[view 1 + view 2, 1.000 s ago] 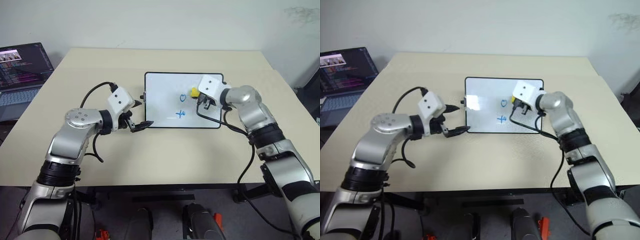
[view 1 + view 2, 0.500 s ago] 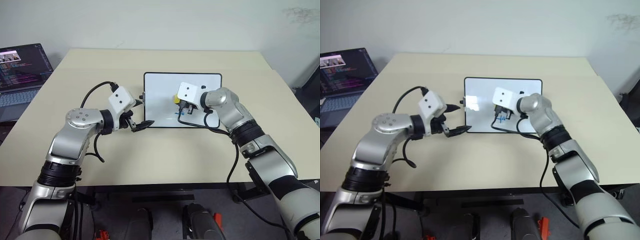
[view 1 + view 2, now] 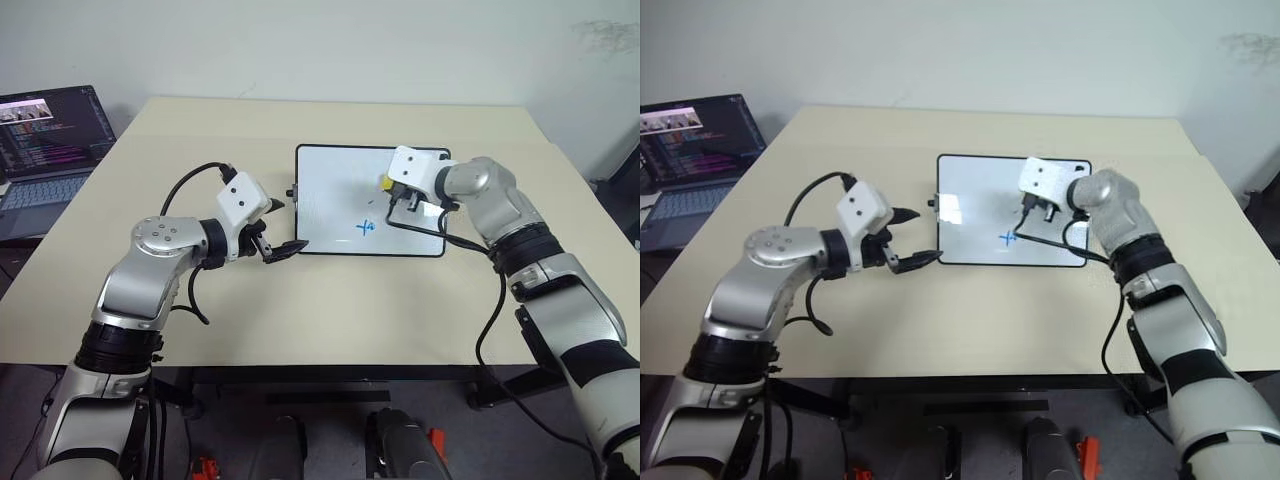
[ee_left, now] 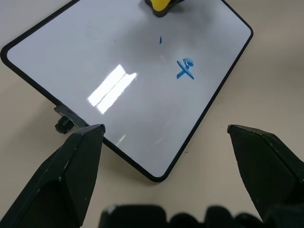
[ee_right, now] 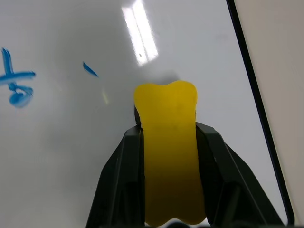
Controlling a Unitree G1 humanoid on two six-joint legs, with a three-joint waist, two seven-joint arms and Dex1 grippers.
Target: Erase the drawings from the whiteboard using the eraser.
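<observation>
The eraser (image 5: 166, 142) is clamped in the right tool (image 3: 392, 188), pressed to the whiteboard (image 3: 330, 190) for wiping (cross mark (image 3: 365, 227) and a fleck remain). The left tool (image 3: 275, 228) is spread wide above the desk by the board's left edge, not touching it.

**Open table all round; the board's right half is taken**

The whiteboard (image 3: 340, 215) lies mid-table. Its left half is bare, while the right gripper (image 3: 392, 192) with the yellow eraser (image 5: 167, 142) clamped between its fingers stands over the right half, its cable looping across the near right part of the board. The left gripper (image 3: 283, 228) — fingers spread — blocks the board's near left corner. Far, near and right stretches of table (image 3: 330, 310) lie free. A laptop (image 3: 45, 150) sits off the far left edge — well apart.
</observation>
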